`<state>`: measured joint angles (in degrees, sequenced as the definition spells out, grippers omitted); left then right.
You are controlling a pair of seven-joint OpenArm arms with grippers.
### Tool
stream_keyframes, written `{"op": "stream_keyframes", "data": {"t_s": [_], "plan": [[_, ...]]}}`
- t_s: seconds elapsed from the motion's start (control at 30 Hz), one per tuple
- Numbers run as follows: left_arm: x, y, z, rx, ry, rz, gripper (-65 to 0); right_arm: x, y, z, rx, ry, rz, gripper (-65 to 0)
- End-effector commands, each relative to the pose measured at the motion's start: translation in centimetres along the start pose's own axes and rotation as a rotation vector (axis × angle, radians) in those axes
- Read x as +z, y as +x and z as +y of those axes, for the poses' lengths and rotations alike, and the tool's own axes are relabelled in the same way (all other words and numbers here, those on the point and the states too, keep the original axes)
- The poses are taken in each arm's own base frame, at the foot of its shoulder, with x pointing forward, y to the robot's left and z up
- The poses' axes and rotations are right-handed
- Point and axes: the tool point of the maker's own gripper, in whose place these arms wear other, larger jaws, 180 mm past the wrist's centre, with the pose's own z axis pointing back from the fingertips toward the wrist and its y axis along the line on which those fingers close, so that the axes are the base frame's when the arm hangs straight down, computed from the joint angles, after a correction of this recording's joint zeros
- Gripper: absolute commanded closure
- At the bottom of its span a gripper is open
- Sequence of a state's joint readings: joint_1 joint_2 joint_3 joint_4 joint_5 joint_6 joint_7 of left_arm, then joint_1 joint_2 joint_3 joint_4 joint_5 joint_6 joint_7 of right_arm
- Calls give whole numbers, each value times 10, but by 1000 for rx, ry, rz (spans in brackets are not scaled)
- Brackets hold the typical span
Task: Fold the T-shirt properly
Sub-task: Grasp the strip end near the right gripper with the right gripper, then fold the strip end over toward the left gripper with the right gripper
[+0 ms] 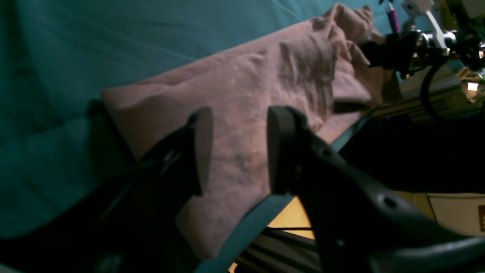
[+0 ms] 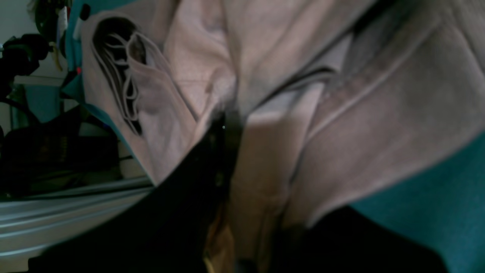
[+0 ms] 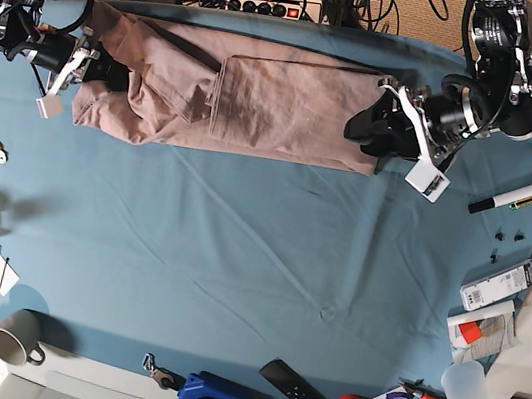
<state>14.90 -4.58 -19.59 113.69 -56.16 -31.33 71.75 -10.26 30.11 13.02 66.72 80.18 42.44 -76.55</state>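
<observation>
Both arms at the ends of the T-shirt (image 3: pixel 252 96), which lies in a long band along the bench's far edge.

Left wrist: the left gripper (image 1: pixel 237 148) hangs over one end of the cloth, jaws apart, holding nothing. Right wrist: the right gripper (image 2: pixel 227 125) has its jaws closed on bunched fabric. Base: the band lies on the bench (image 3: pixel 237 256); lifting one end alone could drag and skew it.

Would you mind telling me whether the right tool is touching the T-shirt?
Touching: the right wrist view shows the right tool closed on a fold of the T-shirt.
</observation>
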Motion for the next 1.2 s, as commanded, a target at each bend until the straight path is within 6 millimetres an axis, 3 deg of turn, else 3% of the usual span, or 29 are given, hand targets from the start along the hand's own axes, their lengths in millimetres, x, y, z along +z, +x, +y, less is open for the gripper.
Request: {"op": "stream_keyframes", "data": {"t_s": [0.0,0.07,0.2,0.3,0.5,0.63,0.83,1.0,1.17], "plan": [[2,12,-6,-18,-20,-45,-227,-8,-32,-11,-53,-51,137,0],[2,12,-6,-18,-19,-45,-227,-7,-15,-11,-28,-61,109,0],[2,12,-6,-18,-19,-45,-227,7,38,-11,23,-80,-20,0],[2,12,-6,-18,-20,-45,-227,28,75,-17,54,-137,-117,0],[2,12,-6,-18,-19,-46,-227,78,126,-38,83,-297,-297,0],[2,12,-6,-18,-19,-46,-227,93,134,-43,96,-343,-306,0],[3,10,-3,-20,-4,-33,-227,95,135,-33,136,-344,-273,0],[21,15,20,8,77,-74,-227,102,163,13,271,-257,-373,0],[49,22,48,49,179,-139,-227,104,167,48,393,-223,-393,0]]}}
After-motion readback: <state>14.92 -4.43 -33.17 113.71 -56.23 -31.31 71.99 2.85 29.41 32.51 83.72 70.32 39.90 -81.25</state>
